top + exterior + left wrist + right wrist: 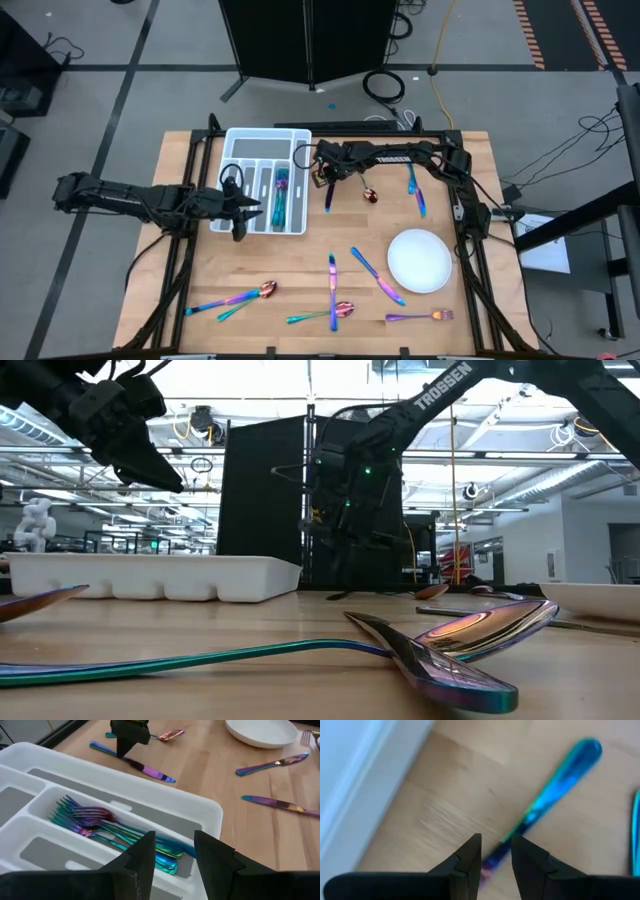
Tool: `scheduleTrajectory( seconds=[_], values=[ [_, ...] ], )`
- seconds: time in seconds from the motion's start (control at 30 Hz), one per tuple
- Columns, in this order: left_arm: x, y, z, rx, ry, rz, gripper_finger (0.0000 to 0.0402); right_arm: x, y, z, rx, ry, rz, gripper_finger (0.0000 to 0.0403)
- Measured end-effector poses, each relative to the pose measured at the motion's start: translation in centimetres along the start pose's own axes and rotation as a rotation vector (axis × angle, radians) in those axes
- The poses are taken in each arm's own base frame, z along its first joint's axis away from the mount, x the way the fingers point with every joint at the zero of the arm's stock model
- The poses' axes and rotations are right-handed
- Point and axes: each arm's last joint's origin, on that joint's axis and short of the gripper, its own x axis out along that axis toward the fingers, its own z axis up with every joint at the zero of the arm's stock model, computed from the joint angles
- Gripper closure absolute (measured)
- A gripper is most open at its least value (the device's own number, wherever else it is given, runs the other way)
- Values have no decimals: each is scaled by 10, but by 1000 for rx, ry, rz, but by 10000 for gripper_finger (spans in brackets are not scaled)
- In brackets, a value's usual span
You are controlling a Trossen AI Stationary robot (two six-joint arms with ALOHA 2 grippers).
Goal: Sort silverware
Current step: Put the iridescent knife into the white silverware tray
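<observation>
I see the right gripper (496,851) down at a knife (555,790) beside the tray (238,145); I would grip it, then lift straight up, while the left gripper (173,851), jaws apart, waits above the forks (95,822).

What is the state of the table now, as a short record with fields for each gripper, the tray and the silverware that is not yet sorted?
left gripper: open, holding nothing, above the tray's edge near the forks
right gripper: down at a knife that lies on the table beside the tray
tray: white, divided; only forks show inside, all in one compartment
unsorted silverware: knives, spoons and one fork lie scattered on the table
plate: white, nothing on it, on the right arm's side
</observation>
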Motion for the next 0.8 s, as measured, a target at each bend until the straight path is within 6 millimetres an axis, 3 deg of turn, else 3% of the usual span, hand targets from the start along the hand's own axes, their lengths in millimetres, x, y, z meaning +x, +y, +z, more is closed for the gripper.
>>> scheduleTrajectory(
  seconds=[0.4, 0.6, 0.8],
  values=[
    [0, -1, 0, -4, 3, -23, 265, 1, 5, -8, -36, -25, -90, 312],
    [0, -1, 0, -5, 2, -24, 265, 1, 14, -11, -55, -116, -112, 312],
    [0, -1, 0, -4, 2, -24, 265, 4, 13, -14, -60, -75, -110, 312]
  ],
)
